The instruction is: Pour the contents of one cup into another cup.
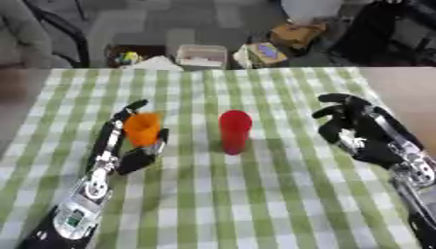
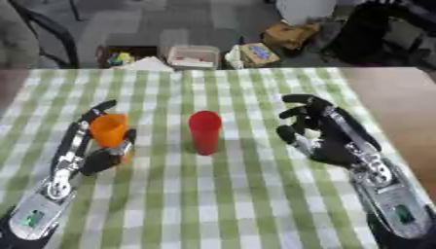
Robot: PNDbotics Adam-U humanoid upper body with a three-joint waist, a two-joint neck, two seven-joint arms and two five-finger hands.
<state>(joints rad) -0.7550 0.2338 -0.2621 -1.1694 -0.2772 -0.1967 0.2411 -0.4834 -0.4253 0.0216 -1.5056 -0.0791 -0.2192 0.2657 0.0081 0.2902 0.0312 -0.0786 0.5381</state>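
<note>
**A:** Green-and-white checked cloth (image 1: 255, 194) covers the table, with boxes and clutter on the floor along the top of the frame. Where do the hands stand?

**B:** Start at the left hand (image 1: 136, 146), in the left-centre of the frame. Its fingers and thumb are curled round the orange cup (image 1: 142, 129), one finger rising behind the rim and the thumb pressing the lower front. The cup looks upright, mouth up; whether it rests on the cloth or is just lifted, I cannot tell.

**A:** And the right hand?

**B:** The right hand (image 2: 319, 136) sits at the right-centre, fingers half-curled with the thumb close to them, holding nothing, well apart from both cups.

**A:** The receiving cup?

**B:** The red cup (image 1: 235, 131) stands upright at the middle of the frame, just to the right of the orange one, with nothing steadying it.

**A:** So what could go wrong?

**B:** I'd judge three risks. The red cup is tall and narrow, so a knock from the orange cup or a knuckle during the tilt could topple it. Its mouth is small; tipping from too far left would spill onto the cloth. And the hold on the orange cup is low on the thumb side, so it might rotate in the fingers as it tilts. What's inside I cannot see.
</note>
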